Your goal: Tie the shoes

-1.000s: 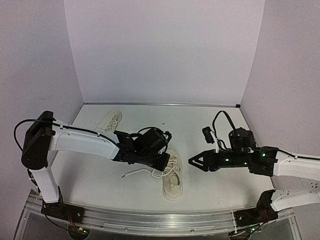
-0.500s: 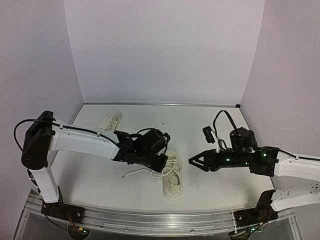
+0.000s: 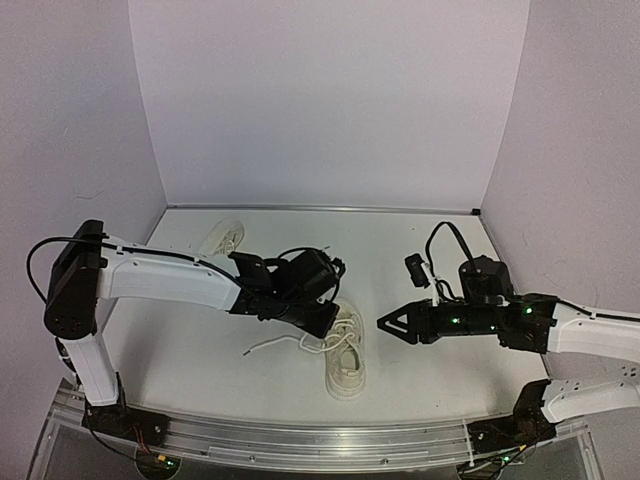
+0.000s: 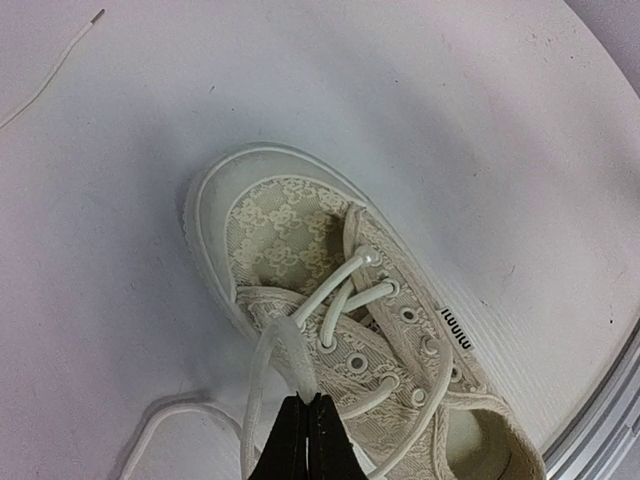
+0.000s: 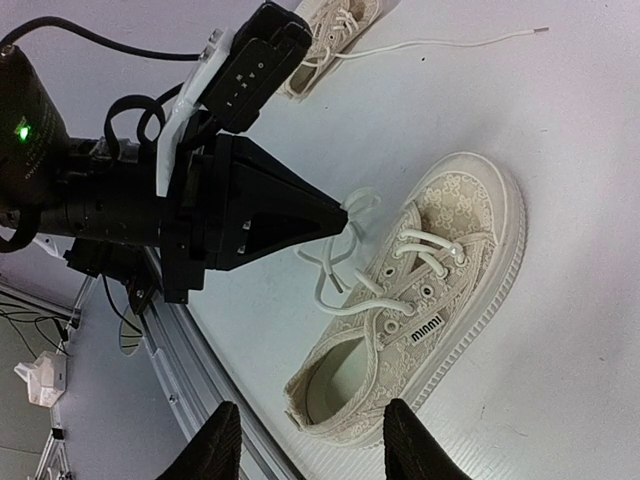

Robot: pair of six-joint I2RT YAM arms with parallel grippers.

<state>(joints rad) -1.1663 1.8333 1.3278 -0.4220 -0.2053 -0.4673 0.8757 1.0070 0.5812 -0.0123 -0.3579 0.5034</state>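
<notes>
The nearer cream-white canvas lace-up sneaker (image 3: 347,352) lies near the front middle of the white counter (image 3: 190,345), toe pointing away from the near edge and laces undone. The second cream canvas sneaker (image 3: 222,238) sits well apart at the far left, also untied. The left gripper (image 4: 308,402) is pressed together on a thin white lace (image 4: 285,345) just above the eyelets and holds a strand up off the tongue, while a loose lace end (image 3: 272,346) trails on the counter to the shoe's left. The right gripper (image 3: 383,323) hovers just right of the shoe, fingers spread and empty. The step in hand looks like offering the lifted strand for a second grasp. It calls for a firm pinch and only gentle upward tension, since so light a shoe may slide or tip. The right gripper would best come in low and close on the strand near the pinch, clear of the canvas.
</notes>
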